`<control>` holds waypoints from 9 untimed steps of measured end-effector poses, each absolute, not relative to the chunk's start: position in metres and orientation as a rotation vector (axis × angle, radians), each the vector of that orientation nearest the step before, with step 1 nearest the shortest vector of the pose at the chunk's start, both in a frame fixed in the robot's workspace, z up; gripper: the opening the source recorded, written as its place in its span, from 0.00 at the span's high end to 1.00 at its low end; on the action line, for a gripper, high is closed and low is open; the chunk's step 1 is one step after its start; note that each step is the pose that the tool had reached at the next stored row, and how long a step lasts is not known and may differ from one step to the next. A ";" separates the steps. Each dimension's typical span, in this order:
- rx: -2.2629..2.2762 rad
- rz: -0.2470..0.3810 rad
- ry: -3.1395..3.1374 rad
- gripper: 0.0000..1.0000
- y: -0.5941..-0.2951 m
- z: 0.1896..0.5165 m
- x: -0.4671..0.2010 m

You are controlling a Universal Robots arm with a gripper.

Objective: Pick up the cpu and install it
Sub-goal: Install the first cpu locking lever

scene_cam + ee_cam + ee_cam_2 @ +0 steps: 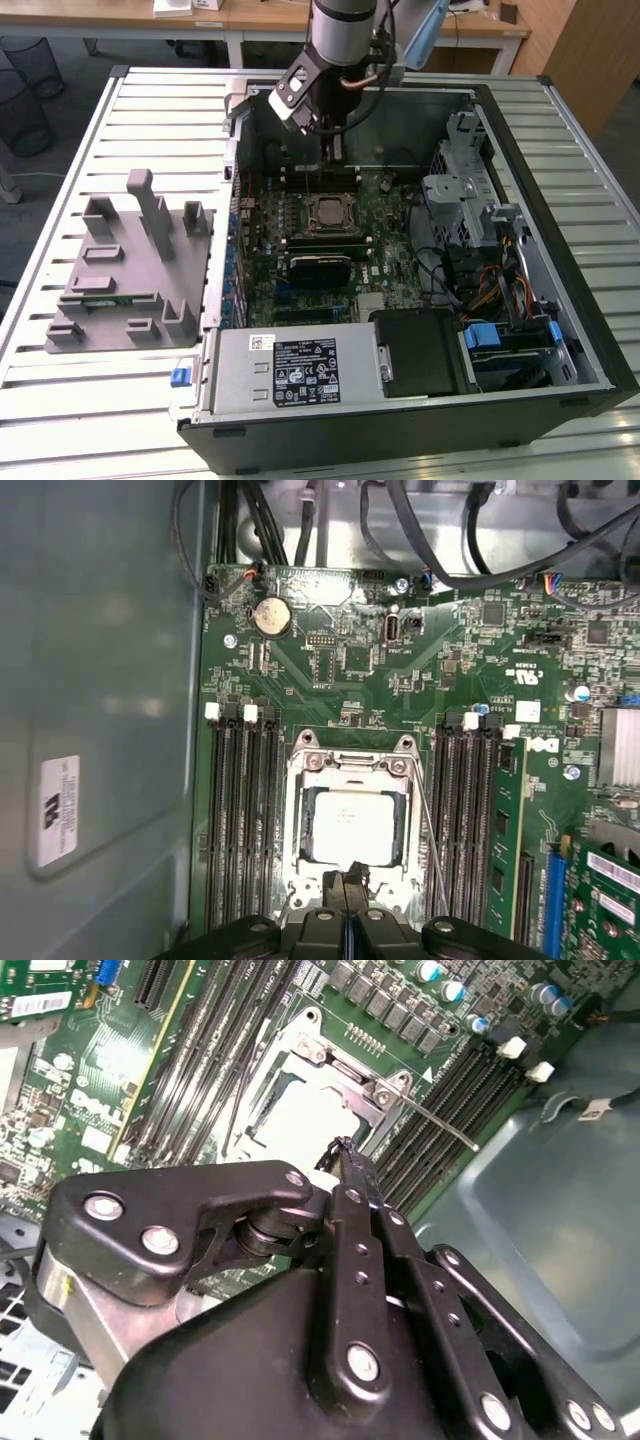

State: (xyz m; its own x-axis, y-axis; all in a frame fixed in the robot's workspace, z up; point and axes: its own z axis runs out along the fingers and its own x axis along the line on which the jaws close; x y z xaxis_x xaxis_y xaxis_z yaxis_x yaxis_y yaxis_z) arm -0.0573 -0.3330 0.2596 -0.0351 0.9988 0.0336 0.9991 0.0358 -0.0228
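Note:
The cpu, a silvery-white square chip, lies flat inside the motherboard socket, with the socket's metal frame around it. In the second wrist view the cpu shows pale just beyond my fingertips. My gripper hovers over the socket's edge with its two black fingers pressed together and nothing between them; it shows the same way in the second wrist view. In the exterior view the gripper hangs inside the open computer case, a little behind the socket.
Memory slots flank the socket on both sides, and a thin metal lever runs along the socket. Cables and the case wall are close by. A grey fixture block sits on the table on the exterior view's left.

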 end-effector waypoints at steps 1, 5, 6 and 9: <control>-2.154 -0.011 -2.232 0.89 -0.333 0.262 -0.057; -2.154 -0.011 -2.232 0.89 -0.333 0.267 -0.057; -2.153 -0.011 -2.233 0.89 -0.333 0.267 -0.057; -2.108 -0.010 -2.275 0.89 -0.333 0.267 -0.058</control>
State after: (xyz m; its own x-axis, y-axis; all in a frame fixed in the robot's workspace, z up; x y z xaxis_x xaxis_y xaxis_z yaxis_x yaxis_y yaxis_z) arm -0.0577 -0.3330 0.2674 -0.0752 0.9966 0.0337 0.9968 0.0760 -0.0227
